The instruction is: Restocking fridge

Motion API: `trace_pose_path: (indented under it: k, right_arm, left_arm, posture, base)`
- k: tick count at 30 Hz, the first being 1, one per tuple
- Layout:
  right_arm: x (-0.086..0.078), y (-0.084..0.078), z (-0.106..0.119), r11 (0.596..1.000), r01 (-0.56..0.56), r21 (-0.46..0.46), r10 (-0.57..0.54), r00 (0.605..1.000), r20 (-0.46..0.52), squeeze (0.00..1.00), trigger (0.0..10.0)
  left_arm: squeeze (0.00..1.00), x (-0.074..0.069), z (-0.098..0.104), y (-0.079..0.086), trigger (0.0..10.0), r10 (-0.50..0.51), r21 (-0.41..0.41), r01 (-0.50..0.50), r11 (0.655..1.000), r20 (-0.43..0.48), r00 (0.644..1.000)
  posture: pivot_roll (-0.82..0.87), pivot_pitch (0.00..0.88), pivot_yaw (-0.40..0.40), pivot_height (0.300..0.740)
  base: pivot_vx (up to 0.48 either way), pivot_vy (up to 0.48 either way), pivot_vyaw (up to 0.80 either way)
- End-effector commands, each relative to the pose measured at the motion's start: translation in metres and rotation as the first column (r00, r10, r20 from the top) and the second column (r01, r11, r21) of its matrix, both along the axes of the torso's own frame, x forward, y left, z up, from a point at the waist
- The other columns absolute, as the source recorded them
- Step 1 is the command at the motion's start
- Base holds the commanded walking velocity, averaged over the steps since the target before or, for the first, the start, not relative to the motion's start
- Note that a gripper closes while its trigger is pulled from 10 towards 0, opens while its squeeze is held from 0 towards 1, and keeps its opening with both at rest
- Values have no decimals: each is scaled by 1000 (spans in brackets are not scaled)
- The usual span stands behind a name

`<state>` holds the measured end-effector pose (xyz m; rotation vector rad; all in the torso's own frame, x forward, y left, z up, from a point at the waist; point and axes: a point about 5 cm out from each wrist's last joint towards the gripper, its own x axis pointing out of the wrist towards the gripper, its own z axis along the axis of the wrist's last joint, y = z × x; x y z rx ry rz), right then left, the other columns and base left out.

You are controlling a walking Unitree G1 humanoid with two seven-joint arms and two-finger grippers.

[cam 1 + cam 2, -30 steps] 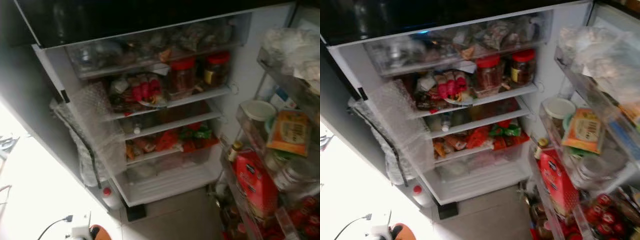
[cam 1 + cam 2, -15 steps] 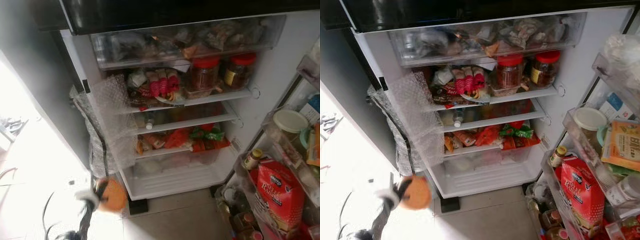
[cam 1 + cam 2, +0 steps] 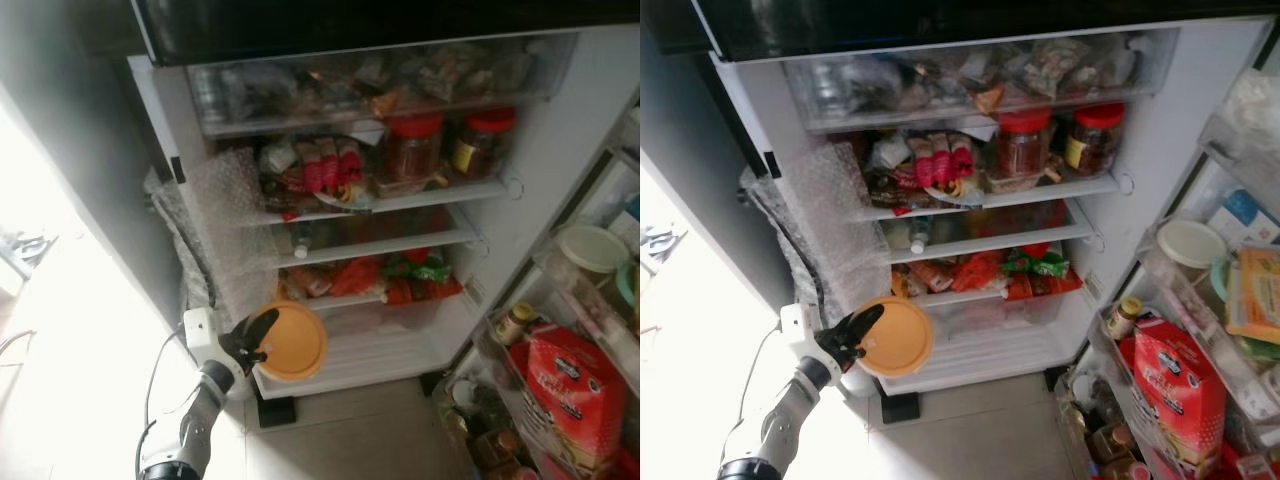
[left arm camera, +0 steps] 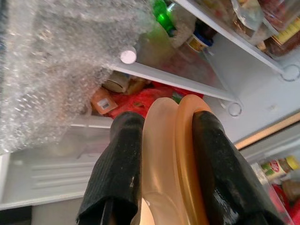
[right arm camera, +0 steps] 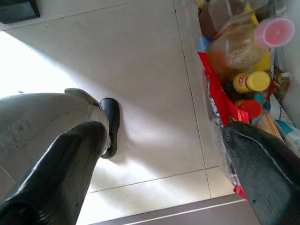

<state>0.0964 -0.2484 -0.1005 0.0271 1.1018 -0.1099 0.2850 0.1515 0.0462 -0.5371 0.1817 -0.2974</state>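
The fridge [image 3: 520, 130] stands open before me with packed shelves. My left gripper [image 3: 257, 338] is shut on the rim of a round orange lidded container [image 3: 292, 342] and holds it on edge in front of the white bottom drawer [image 3: 370, 352]. In the left wrist view, the black fingers [image 4: 119, 168] clamp the container [image 4: 171, 154] just below the shelf of red packets [image 4: 140, 101]. Low beside the door shelves, my right gripper [image 5: 161, 131] hangs open over the tiled floor [image 5: 150, 70].
Bubble wrap [image 3: 228, 225] hangs down the fridge's left side. A white camera and its cable sit on my left arm. The open door at right carries a red bag [image 3: 575, 385], jars and a white tub [image 3: 592, 248]. A grey rounded object with a black part rests on the floor.
My left arm has risen from the bottom edge of the picture, carrying the orange container up and rightward toward the fridge's bottom drawer. The camera has shifted slightly.
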Motion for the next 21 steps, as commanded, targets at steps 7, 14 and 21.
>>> trace_pose_path:
  k: [7, 14, 21]
  right_arm:
    - [-2, -2, 0, 1000, 2, -1, -2, 1000, -7, 0, 10000]
    - [0, -1, 0, 1000, 21, 6, -21, 1000, 10, 0, 10000]
    - [0, -1, 0, 1000, 15, 5, -15, 1000, 8, 0, 10000]
  left_arm:
    - [0, -3, 7, 6, 10000, 27, -33, -27, 999, -9, 1000]
    - [0, 1, 14, -4, 10000, -61, -26, 61, 998, 14, 998]
    - [0, 4, 18, -2, 10000, -57, -8, 57, 998, 20, 998]
  posture:
    - [-172, 59, 17, 740]
    - [-187, 48, 24, 740]
    - [-189, 46, 28, 740]
  base:
    - [0, 0, 0]
    - [0, 0, 0]
    - [0, 0, 0]
